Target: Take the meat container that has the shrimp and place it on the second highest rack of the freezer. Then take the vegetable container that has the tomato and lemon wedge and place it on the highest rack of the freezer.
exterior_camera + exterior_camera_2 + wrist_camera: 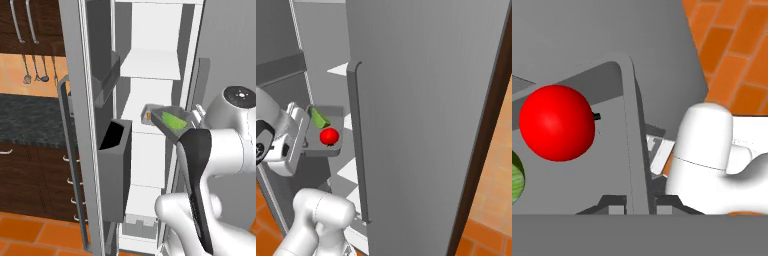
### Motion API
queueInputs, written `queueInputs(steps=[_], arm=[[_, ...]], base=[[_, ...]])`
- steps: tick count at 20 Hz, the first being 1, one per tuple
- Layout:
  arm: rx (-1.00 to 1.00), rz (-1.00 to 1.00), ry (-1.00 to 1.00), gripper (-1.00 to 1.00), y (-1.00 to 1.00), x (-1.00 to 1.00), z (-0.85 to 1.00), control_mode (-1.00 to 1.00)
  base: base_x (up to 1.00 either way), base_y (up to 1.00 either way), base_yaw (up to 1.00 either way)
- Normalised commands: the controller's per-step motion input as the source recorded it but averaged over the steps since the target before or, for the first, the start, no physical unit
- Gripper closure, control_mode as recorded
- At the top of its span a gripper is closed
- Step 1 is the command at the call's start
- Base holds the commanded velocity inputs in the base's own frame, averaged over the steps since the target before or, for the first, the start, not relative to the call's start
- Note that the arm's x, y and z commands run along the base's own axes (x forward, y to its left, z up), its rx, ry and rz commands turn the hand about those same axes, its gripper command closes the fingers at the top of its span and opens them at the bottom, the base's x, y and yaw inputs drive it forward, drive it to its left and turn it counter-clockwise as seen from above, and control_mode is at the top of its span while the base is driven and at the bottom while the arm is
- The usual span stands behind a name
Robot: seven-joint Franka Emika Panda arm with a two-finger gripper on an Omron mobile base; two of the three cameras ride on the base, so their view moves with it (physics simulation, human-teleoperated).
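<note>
My gripper [306, 138] is shut on the rim of the grey vegetable container [336, 145] and holds it in front of the open freezer [150, 165]. In the container lie the red tomato [329, 136] and the green lemon wedge [318, 118]. The hand view shows the tomato [557, 122] close up, the lemon wedge [514, 182] at the left edge and the container's wall [634, 130] between my fingertips [664, 202]. From the left, the container [167, 125] hangs level with a middle white rack, below another rack [150, 67]. A small orange piece, the shrimp [148, 116], shows just behind its far end.
The open freezer door [82, 125] with grey bins [114, 165] stands to the left. The shut neighbouring door [426, 115] with its long bar handle [357, 145] rises close on the right. Dark wood cabinets [30, 170] and orange floor tiles [491, 210] lie around.
</note>
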Motion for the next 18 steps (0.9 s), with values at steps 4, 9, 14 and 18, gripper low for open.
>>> queueInputs(steps=[4,9,14,18], arm=[[0.00,-0.04,-0.15,1.00,0.40,0.00,0.53,-1.00],[0.00,-0.06,-0.17,1.00,0.21,0.09,0.68,-1.00],[0.00,-0.04,-0.15,1.00,0.12,0.22,0.72,-1.00],[0.01,0.00,-0.08,1.00,0.09,0.54,0.49,-1.00]], base=[[0.00,0.00,0.00],[0.00,0.00,0.00],[0.00,0.00,0.00],[0.00,0.00,0.00]])
